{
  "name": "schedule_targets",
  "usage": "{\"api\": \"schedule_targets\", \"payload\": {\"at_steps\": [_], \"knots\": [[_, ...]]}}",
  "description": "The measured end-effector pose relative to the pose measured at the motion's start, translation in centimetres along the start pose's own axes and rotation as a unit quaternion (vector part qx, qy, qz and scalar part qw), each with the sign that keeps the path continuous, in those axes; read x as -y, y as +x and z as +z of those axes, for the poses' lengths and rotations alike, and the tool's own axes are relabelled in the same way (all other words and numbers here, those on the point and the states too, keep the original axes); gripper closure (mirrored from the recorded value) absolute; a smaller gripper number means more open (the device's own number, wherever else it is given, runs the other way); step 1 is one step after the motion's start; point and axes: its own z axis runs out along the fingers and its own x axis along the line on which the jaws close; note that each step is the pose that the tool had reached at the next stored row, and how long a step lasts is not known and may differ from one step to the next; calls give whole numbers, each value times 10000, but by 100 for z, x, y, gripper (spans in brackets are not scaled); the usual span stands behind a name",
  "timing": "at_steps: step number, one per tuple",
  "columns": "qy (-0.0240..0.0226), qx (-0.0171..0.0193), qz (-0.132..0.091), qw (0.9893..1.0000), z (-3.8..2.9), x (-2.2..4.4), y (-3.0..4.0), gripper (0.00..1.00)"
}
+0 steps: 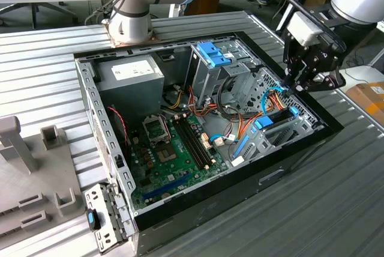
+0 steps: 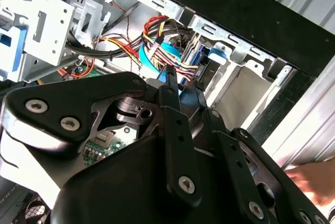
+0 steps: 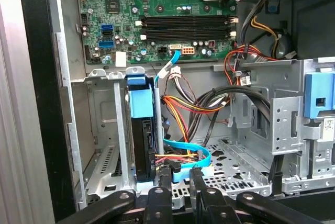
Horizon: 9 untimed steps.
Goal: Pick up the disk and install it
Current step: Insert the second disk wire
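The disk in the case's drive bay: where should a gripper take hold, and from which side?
Probably the disk by its exposed edge between its blue rail ends, from the case opening: it stands on edge, bay walls flanking its faces.

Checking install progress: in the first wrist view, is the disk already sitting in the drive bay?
Yes. The disk stands on edge in the bay's metal bracket, with the gripper right at its near end.

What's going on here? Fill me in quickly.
One robot arm is working inside an open computer case. Its gripper hangs over the drive bay at the exterior view's right. The disk stands on edge in that bay, blue rail on top, with coloured cables running to its end just below the gripper.
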Motion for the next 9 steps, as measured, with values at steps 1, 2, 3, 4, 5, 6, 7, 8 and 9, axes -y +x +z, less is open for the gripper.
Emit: {"api": "schedule_targets", "payload": {"at_steps": [1,2,3,4,5,6,7,8,9], "knots": [[0,1,0,10000,-4,0,0,72],[10,2,-1,10000,-45,5,-5,72],[6,4,-15,10000,-61,-88,26,72],[20,189,-137,9997,-38,-112,54,72],[68,201,-142,9997,-39,-112,58,72],[108,212,-146,9996,-39,-112,61,72],[153,233,-150,9995,-39,-112,65,72],[167,245,-150,9994,-39,-111,67,72],[169,256,-152,9994,-40,-111,68,72]]}}
